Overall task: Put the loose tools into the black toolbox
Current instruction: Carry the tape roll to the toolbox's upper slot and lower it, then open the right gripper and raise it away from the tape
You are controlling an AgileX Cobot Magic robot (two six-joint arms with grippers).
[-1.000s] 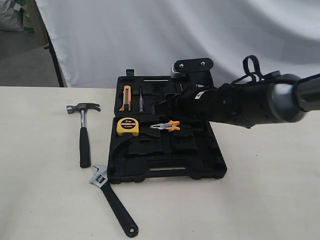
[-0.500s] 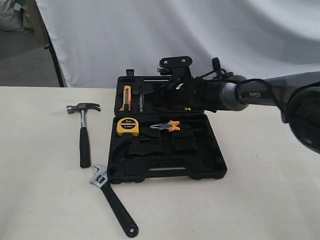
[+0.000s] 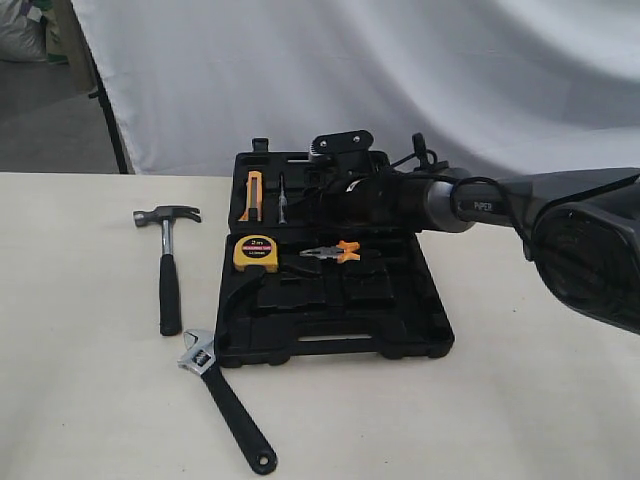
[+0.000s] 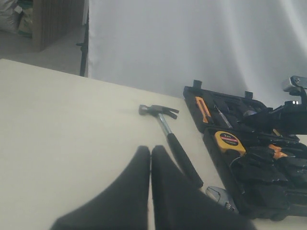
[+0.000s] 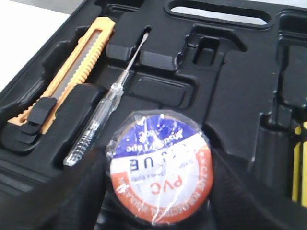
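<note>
Cream tabletop (image 3: pixel 90 400) before white drape (image 3: pixel 400 80), tape roll (image 5: pixel 158 165) clamped between right gripper (image 5: pixel 158 187) fingers over black toolbox (image 3: pixel 335 348) far half, roll's lower edge just in view, hammer (image 3: pixel 168 270) and wrench (image 3: pixel 228 405) lying just left of box, left gripper (image 4: pixel 150 160) closed tight, empty.

Hammer (image 3: pixel 168 268), wrench (image 3: pixel 226 398) beside toolbox (image 3: pixel 420 300); tape (image 5: pixel 158 167) gripped

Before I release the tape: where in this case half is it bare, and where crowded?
Bare recesses lie past the tape roll, between the screwdriver and the slot handle. Crowded around the orange knife.
</note>
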